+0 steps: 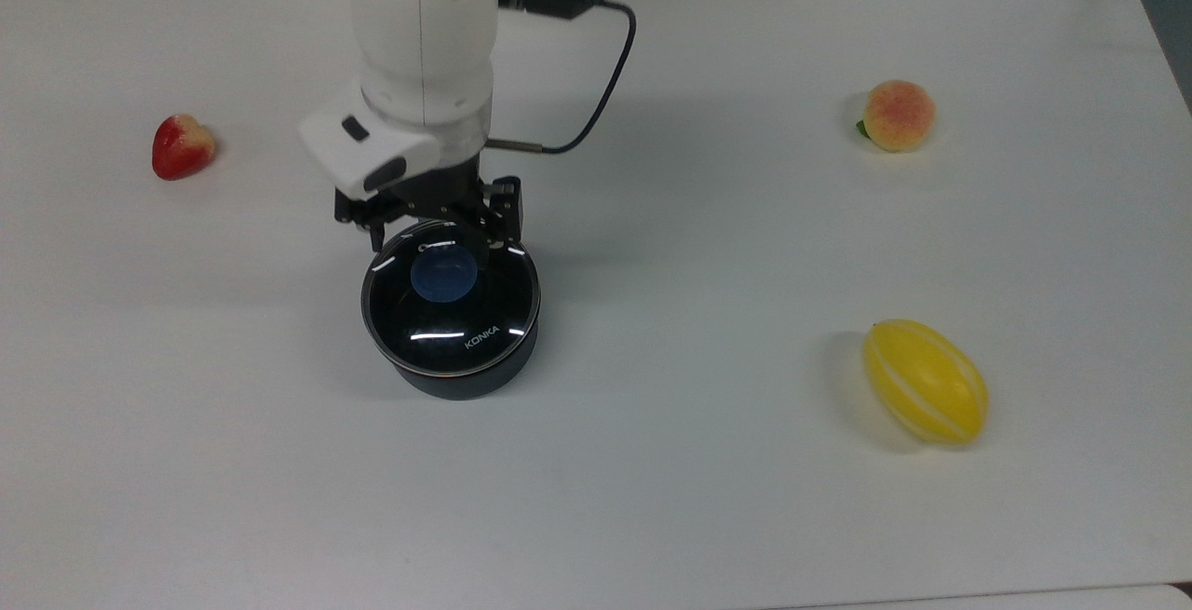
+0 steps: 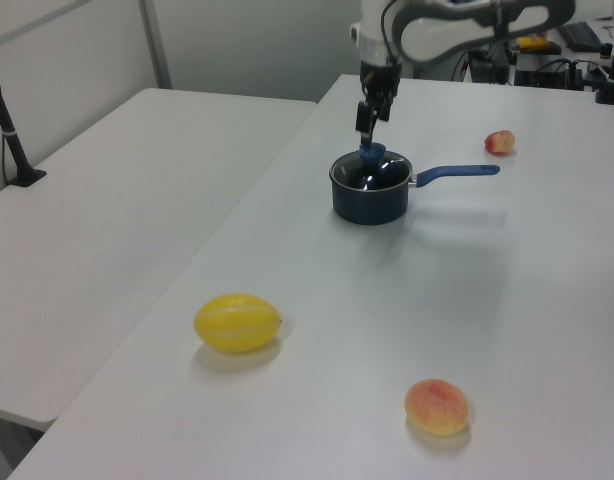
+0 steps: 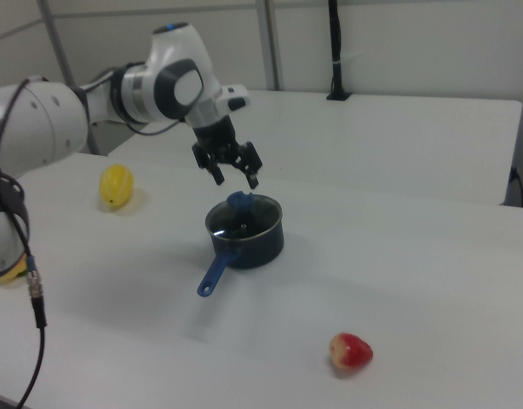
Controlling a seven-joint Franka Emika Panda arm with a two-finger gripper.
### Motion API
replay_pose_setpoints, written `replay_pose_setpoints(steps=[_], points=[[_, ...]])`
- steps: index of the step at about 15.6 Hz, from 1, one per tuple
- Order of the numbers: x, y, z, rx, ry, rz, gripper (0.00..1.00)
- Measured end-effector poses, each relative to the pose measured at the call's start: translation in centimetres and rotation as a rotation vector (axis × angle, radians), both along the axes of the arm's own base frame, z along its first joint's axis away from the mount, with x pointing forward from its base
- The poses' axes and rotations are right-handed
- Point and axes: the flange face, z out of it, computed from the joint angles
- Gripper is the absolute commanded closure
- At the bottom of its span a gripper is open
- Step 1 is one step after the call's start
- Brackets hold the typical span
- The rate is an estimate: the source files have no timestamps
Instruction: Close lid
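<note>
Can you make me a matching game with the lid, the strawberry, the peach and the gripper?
Things:
1. lid
2. strawberry
3. peach
4. gripper

Where or how:
A. open, above the blue knob
B. on the pan
C. far on the top view's right
D. far on the top view's left

Pairs: 1-B, 2-D, 3-C, 4-A

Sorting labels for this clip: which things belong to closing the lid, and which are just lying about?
Job: lid with blue knob, black saucepan, open gripper above the knob.

Lying about: strawberry, peach, yellow melon.
</note>
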Motion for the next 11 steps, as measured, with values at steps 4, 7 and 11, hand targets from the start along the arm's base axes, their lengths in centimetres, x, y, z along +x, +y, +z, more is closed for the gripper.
replay_pose_setpoints(steps=[4,7,11], points=[[-3.6,0.1,5.1,0.015,0.016,-0.152,0.00],[-7.5,0.7,9.3,0.060,0.072,-0.210,0.00],[-13.0,1.6,14.2,0.163,0.084,-0.219,0.00]])
